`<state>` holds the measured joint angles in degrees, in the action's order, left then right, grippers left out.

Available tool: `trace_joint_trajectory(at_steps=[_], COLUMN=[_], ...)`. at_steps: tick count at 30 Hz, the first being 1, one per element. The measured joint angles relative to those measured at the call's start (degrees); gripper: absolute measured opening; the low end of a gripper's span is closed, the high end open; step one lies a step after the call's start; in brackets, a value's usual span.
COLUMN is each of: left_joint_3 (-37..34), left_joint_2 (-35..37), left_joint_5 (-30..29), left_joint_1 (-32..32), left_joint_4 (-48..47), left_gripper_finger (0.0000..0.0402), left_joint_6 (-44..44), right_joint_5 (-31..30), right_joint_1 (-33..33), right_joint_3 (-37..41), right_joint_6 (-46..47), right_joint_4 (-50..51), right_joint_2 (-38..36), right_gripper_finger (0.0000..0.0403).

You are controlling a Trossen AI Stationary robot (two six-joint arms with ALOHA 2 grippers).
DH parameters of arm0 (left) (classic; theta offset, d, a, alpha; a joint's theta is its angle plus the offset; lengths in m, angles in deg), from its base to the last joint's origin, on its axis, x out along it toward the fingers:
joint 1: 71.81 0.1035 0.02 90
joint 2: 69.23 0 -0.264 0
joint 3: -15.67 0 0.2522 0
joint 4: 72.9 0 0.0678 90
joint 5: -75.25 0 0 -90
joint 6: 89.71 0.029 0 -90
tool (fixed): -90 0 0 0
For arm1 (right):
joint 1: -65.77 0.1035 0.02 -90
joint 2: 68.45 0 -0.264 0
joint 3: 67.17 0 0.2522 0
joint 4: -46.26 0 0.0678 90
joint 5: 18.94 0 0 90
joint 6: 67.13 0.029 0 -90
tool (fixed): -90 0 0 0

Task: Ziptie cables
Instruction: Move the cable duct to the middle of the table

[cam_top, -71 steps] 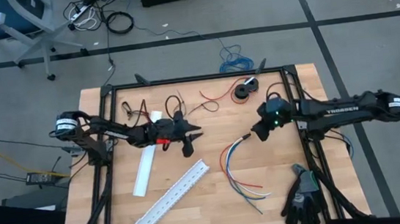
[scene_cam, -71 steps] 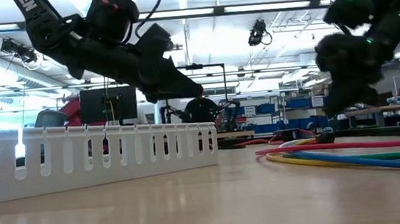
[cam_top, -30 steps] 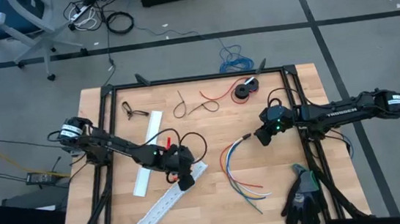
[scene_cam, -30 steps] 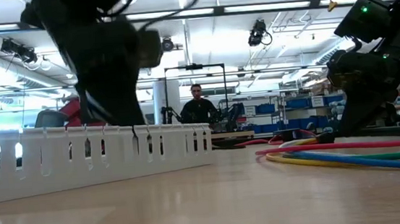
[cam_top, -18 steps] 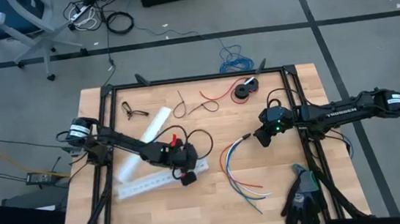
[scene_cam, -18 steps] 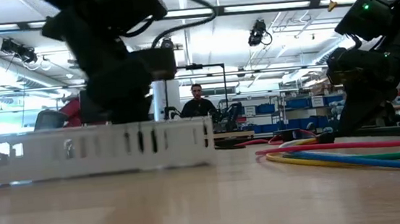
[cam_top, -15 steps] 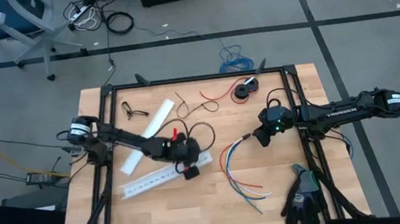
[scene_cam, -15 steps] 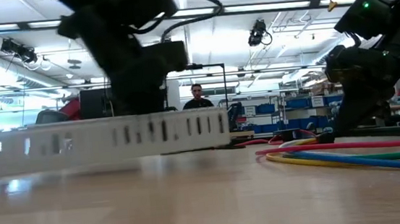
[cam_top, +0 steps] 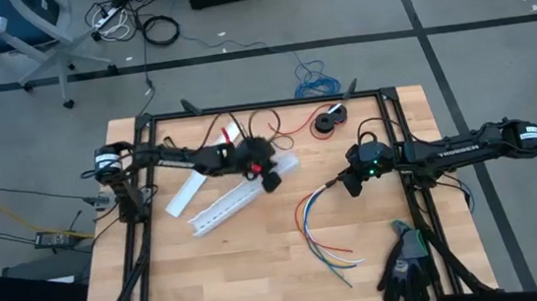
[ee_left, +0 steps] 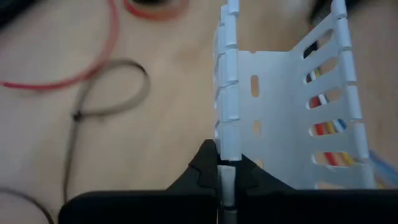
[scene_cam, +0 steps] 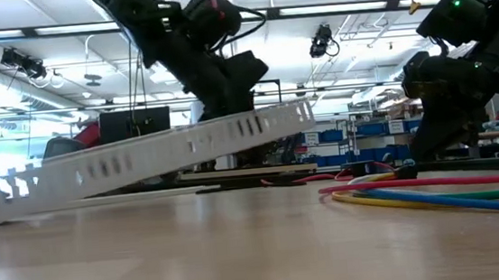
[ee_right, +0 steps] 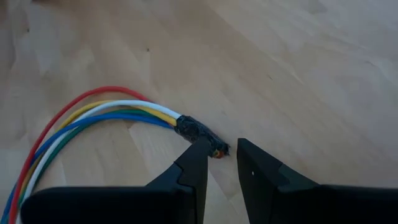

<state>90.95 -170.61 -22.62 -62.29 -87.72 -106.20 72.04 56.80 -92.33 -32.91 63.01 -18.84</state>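
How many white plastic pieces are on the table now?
2. The slotted cable duct is lifted at one end by the left gripper; the flat cover strip lies beside it, nearer the table's left edge.

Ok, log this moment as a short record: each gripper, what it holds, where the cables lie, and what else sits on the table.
left gripper: shut on one wall of the white slotted duct
duct: the gripped end is raised, the far end rests on the table
right gripper: slightly open, fingertips on either side of the tip of the cables' black-sleeved end, not closed on it
cables: lying on the table, fanned out from the sleeve
also on table: flat white strip, thin red wire, black glove
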Motion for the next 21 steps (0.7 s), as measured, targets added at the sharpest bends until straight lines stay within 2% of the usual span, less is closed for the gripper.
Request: trace_joint_trajectory(at_steps=[5, 10, 16, 21], left_joint_3=[0.1, 3.4, 16.1, 27.2], left_joint_2=[-1.5, -7.7, -19.0, -24.4], left_joint_5=[2.5, 6.2, 7.9, 8.2], left_joint_1=[2.9, 4.9, 5.5, 5.5], left_joint_4=[7.5, 8.2, 2.9, -5.4], left_gripper_finger=[0.0002, 0.0001, 0.0001, 0.0007], left_joint_6=[0.5, 5.4, 13.0, 19.6], right_joint_5=[-1.7, -1.9, -3.3, -3.4], right_joint_1=[0.0, 0.0, 0.0, 0.0], right_joint_3=[0.0, 0.0, 0.0, 0.0], right_joint_6=[-1.6, -3.4, -3.6, -3.4], right_joint_4=[0.0, -0.4, -0.6, 0.1], right_joint_2=[0.0, 0.0, 0.0, 0.0], right_gripper_finger=[0.0075, 0.0075, 0.0075, 0.0075])
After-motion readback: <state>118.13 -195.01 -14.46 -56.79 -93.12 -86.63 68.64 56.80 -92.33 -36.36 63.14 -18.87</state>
